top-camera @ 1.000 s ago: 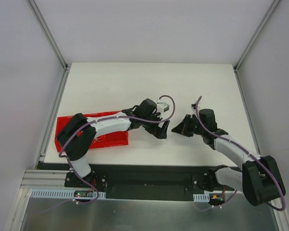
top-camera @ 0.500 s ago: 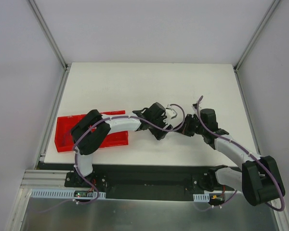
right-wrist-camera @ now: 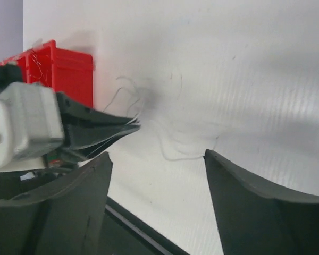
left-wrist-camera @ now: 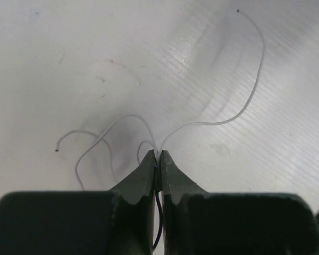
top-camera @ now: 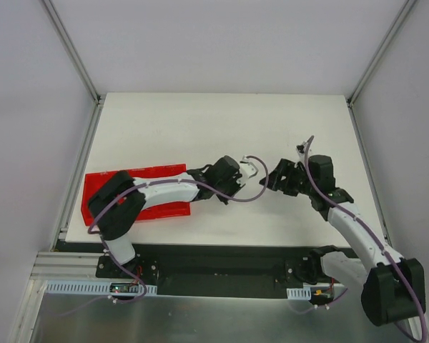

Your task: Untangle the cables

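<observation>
Step in hand, as I judge it: separating strands, w/ one hand anchoring the knot and the other just opened to let go and drawing back.

Top view: my left hand (top-camera: 227, 198) sits low over the desk (top-camera: 200, 121) near its front middle, arm stretched across from the left, forearm passing over the red bin (top-camera: 168, 207). My right hand (top-camera: 270, 183) faces it from the right, near but apart, elbow bent back toward the base. The cables are too thin to make out here; they must lie btwn the two hands.

Left wrist view: left hand (left-wrist-camera: 157, 159) is pressed together, tips pinching the cables (left-wrist-camera: 125, 118) right where several whitish strands meet. Loops fan out over the desk to the left and one long strand (left-wrist-camera: 239, 109) curves off up-right to a free end. A dark strand (left-wrist-camera: 158, 223) hangs down btwn the fingers.

Right wrist view: right hand (right-wrist-camera: 158, 154) is spread wide, nothing in it, tilted down toward the desk. The left hand's tips (right-wrist-camera: 133, 126) point in from the left w/ the tangle (right-wrist-camera: 175, 154) just beyond them, lying on the desk btwn my right fingers. Red bin (right-wrist-camera: 69, 69) sits behind.

Next, I reckon: right hand stays back, open, while the left carries the cables to the red bin. Strands are hair-thin.
</observation>
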### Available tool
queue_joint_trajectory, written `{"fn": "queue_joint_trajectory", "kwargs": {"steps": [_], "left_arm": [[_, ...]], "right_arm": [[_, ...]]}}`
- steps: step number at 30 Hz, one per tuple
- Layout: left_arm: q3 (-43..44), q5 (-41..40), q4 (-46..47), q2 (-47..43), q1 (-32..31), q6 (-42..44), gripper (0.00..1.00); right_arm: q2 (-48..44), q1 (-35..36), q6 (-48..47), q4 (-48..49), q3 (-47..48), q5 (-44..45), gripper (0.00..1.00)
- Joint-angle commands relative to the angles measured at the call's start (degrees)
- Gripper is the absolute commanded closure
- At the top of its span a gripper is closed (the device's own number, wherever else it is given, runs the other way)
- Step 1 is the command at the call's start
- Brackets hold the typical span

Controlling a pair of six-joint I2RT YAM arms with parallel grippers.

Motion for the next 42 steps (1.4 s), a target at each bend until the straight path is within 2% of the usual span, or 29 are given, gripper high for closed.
{"fn": "queue_joint_trajectory", "kwargs": {"steps": [1, 6, 10, 14, 17, 20, 22, 24, 27, 29, 33, 37, 42], "left_arm": [[-3.54, 0.36, -0.04, -15.24, -0.29, -3.63, 1.0], [-8.81, 2.21, -3.72, -29.47, 1.54, -7.76, 1.0], [-12.33, 0.64, -10.82, -39.5, 6.63, -11.19, 1.0], [-14.79, -3.92, -19.97, -49.61, 17.6, -16.19, 1.0], [-15.41, -7.55, -27.09, -53.58, 29.46, -22.07, 1.0], [-15.76, -1.6, -32.46, -51.4, 40.63, -27.79, 1.0], [-17.51, 3.07, -32.74, -49.03, 45.74, -30.95, 1.0], [-19.53, 2.22, -32.74, -48.05, 47.07, -34.73, 1.0], [-22.44, -3.31, -32.65, -48.84, 47.43, -40.44, 1.0], [-23.58, -3.94, -32.47, -49.02, 47.52, -42.74, 1.0], [-26.04, -11.04, -31.86, -48.58, 48.04, -46.78, 1.0], [-26.67, -15.01, -29.32, -46.47, 49.18, -48.54, 1.0], [-24.3, -14.5, -24.04, -40.51, 49.54, -47.15, 1.0]], "right_arm": [[-7.42, -1.75, -7.64, -9.26, 5.93, 6.61, 0.22], [-9.45, -2.9, -10.02, -13.14, 7.87, 8.11, 0.2], [-8.84, -2.81, -9.76, -12.09, 7.25, 6.88, 0.2], [-6.91, -2.81, -9.06, -10.51, 7.25, 5.65, 0.2], [-5.94, -2.9, -8.8, -10.42, 7.69, 5.3, 0.2], [-6.03, -2.9, -8.71, -10.42, 7.87, 5.04, 0.2], [-6.12, -2.9, -8.62, -10.42, 7.78, 5.12, 0.2], [-6.29, -2.9, -8.53, -10.33, 7.87, 5.21, 0.2], [-7.08, -2.99, -8.36, -11.12, 7.78, 5.47, 0.2], [-7.96, -2.9, -8.62, -11.47, 7.6, 5.91, 0.2], [-8.14, -2.99, -8.88, -12.09, 7.43, 6.18, 0.2], [-7.52, -2.9, -8.36, -11.65, 7.43, 5.48, 0.2], [-7.96, -2.99, -8.09, -11.47, 7.08, 5.56, 0.2]]}}
